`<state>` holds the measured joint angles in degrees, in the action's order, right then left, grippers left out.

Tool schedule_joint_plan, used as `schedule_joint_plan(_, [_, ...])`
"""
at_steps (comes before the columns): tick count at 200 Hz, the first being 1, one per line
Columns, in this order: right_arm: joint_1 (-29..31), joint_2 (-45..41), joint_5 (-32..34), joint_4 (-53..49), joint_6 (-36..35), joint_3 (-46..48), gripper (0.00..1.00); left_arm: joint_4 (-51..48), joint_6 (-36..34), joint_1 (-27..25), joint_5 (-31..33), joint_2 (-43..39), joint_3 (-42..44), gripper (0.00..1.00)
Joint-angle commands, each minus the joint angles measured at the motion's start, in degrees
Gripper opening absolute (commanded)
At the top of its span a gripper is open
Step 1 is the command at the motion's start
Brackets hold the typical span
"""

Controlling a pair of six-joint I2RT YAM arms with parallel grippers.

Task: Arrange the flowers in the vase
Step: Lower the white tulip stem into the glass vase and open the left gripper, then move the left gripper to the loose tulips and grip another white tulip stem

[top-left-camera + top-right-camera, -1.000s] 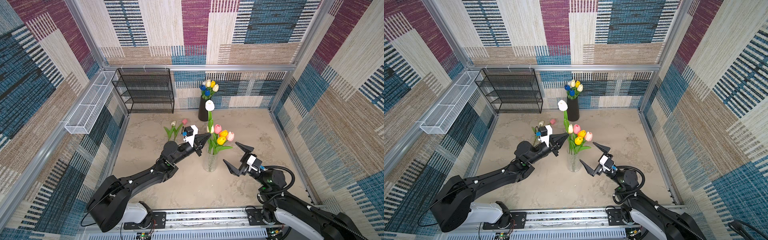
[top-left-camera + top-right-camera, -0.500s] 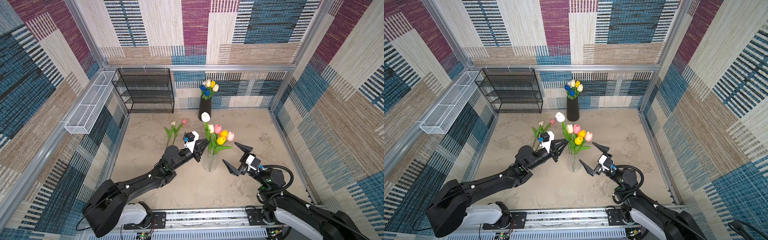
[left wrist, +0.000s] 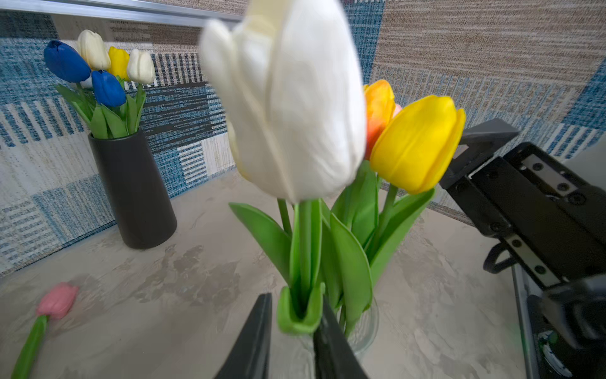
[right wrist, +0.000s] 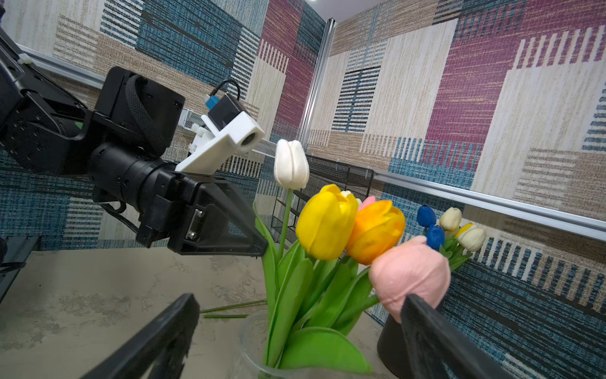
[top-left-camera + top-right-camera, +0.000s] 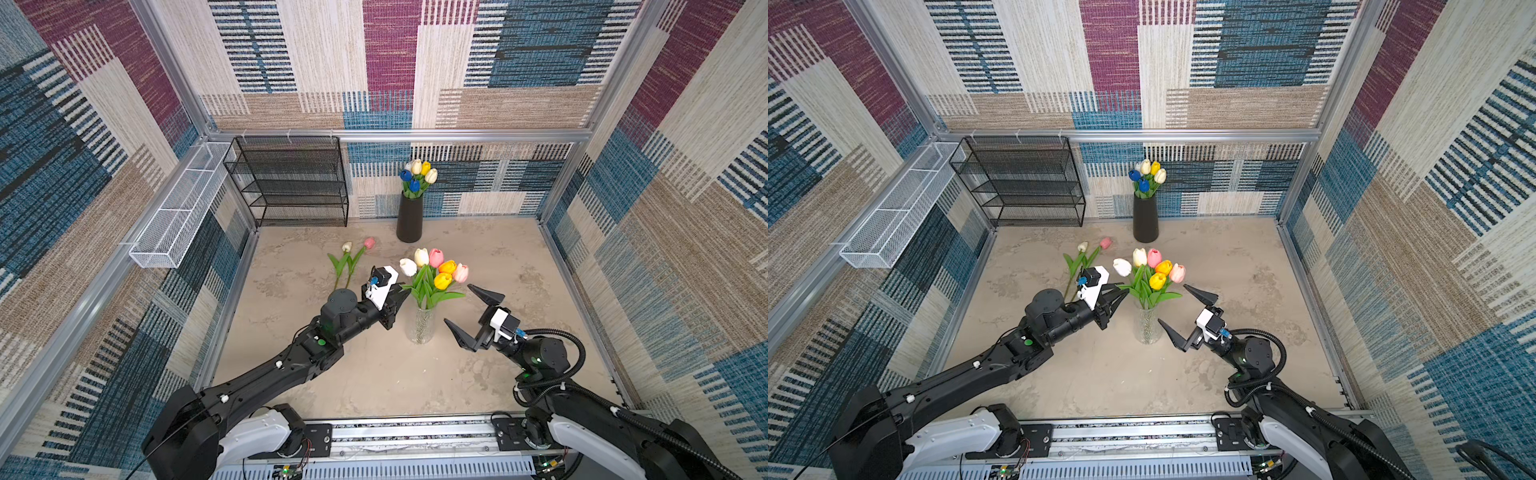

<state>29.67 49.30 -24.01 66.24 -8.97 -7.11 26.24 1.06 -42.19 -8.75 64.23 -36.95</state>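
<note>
A clear glass vase [image 5: 420, 328] [image 5: 1146, 326] stands mid-table holding several flowers with yellow, orange, pink and cream heads. A white tulip [image 5: 408, 267] [image 3: 288, 98] [image 4: 291, 164] stands at the bunch's left side. My left gripper [image 5: 401, 293] [image 5: 1119, 296] [image 3: 292, 302] is at its stem, jaws a little apart. The green leaf sheath lies between them, against one jaw and clear of the other. My right gripper [image 5: 457, 303] [image 5: 1172, 303] [image 4: 298, 302] is wide open just right of the vase, holding nothing. A pink tulip [image 5: 369, 242] [image 3: 57, 300] and a whitish tulip [image 5: 346, 247] lie on the table behind the left arm.
A black vase [image 5: 409, 222] [image 3: 134, 193] with blue, yellow and white tulips stands at the back wall. A black wire rack [image 5: 291, 183] fills the back left corner. A white wire basket [image 5: 178, 208] hangs on the left wall.
The white tulip has come down from high above the bunch into the vase. My left gripper has sunk with it, and its jaws have parted from shut. The right arm has not moved.
</note>
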Motion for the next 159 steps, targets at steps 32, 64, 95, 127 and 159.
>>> schedule_joint_plan(32, [0.12, -0.28, -0.16, 1.95, 0.8, 0.0, 1.0, -12.37, -5.98, 4.63, -2.47, -4.99, -4.08, 0.35])
schedule_joint_plan(64, [0.12, -0.47, -0.25, 1.93, 0.89, 0.06, 1.0, -16.05, -6.44, 11.43, 0.32, -7.21, -5.27, 0.52])
schedule_joint_plan(95, [0.13, -0.86, -0.12, 1.9, 0.89, 0.11, 1.0, -23.34, 4.45, 24.04, 9.24, 1.49, -8.66, 0.62])
schedule_joint_plan(127, [0.12, -0.7, -0.24, 2.05, 0.89, 0.08, 1.0, -49.01, 9.32, 30.15, 15.59, 22.07, -25.83, 0.56])
schedule_joint_plan(159, [0.12, -0.95, -1.28, 2.23, 0.55, 0.16, 1.0, -58.72, 6.04, 30.24, 16.72, 36.59, -36.62, 0.57])
